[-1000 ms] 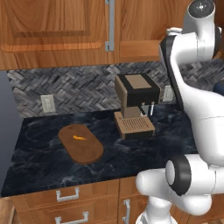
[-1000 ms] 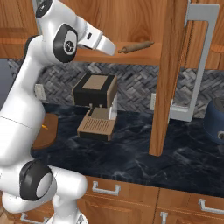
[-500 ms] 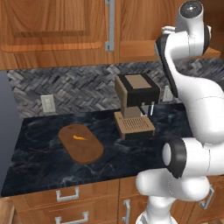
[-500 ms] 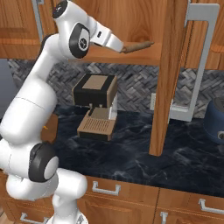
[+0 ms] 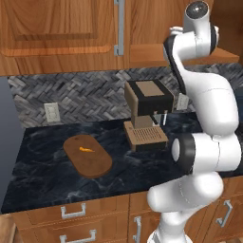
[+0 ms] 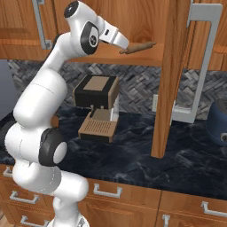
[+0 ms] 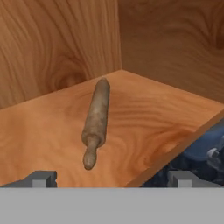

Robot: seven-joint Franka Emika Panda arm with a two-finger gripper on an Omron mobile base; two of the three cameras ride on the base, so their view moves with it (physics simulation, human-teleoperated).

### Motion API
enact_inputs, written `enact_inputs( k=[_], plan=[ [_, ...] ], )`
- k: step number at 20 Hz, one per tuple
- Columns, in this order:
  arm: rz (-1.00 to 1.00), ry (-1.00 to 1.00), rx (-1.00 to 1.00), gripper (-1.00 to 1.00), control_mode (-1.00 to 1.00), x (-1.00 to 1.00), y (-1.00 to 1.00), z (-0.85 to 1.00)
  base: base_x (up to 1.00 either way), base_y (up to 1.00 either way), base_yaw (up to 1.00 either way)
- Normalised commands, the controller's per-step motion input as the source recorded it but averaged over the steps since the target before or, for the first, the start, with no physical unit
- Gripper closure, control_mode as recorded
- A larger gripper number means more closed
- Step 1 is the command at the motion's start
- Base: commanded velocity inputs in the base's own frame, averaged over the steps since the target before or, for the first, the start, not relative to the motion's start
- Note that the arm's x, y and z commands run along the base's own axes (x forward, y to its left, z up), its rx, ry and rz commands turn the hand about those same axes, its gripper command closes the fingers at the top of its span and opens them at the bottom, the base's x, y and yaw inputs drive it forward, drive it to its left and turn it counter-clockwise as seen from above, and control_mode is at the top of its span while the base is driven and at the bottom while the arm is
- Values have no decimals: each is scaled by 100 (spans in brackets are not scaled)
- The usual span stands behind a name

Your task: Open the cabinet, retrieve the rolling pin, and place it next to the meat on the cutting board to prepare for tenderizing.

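The white arm with dark joints rose from the base, bent at the elbow, and reached up and forward into the reddish-brown wooden wall cabinet point(image 6: 170, 75), whose raised-panel door with a vertical silver bar handle point(image 6: 201, 57) stood swung open. In the right base view the two-finger gripper point(image 6: 125, 48) pointed slightly downward over the front edge of the plain wooden shelf point(image 6: 133, 57). In the hand view the gripper point(image 7: 111, 177) had its two dark fingertips point(image 7: 41, 178) set wide apart, with nothing between them, so the fingers were open and empty.

The small brown wooden rolling pin point(image 7: 96, 120) lay flat on the shelf, just ahead of the fingertips and not touching them; one narrow end pointed toward the gripper and the other toward the back corner of the cabinet. In the right base view the rolling pin point(image 6: 141, 46) lay just beyond the gripper.

Below, on the dark marble-like counter point(image 5: 47, 171), the flat oval dark-brown cutting board point(image 5: 90, 159) carried the tiny orange-yellow piece of meat point(image 5: 86, 149). The black and tan coffee machine point(image 5: 147, 102) stood near the board, to its right.

I could read no brand, label or writing on any of these things.
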Motion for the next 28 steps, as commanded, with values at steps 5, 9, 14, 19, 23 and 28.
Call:
enact_inputs(
  k=[5, 9, 14, 19, 23, 28],
  plan=[
    [0, 0, 0, -100, -100, 30, -16, -1, 0, 0, 0],
    [0, 0, 0, -100, -100, 32, -19, -1, 0, 0, 0],
    [0, 2, 0, -100, -100, 44, -14, 0, 0, 0, 0],
    [0, 3, 0, -100, -100, 39, -8, -8, 0, 0, 0],
    [0, 3, 0, -100, -100, 25, -4, -15, 0, 0, 0],
    [0, 2, 0, -100, -100, 10, -2, -15, 0, 0, 0]
  ],
)
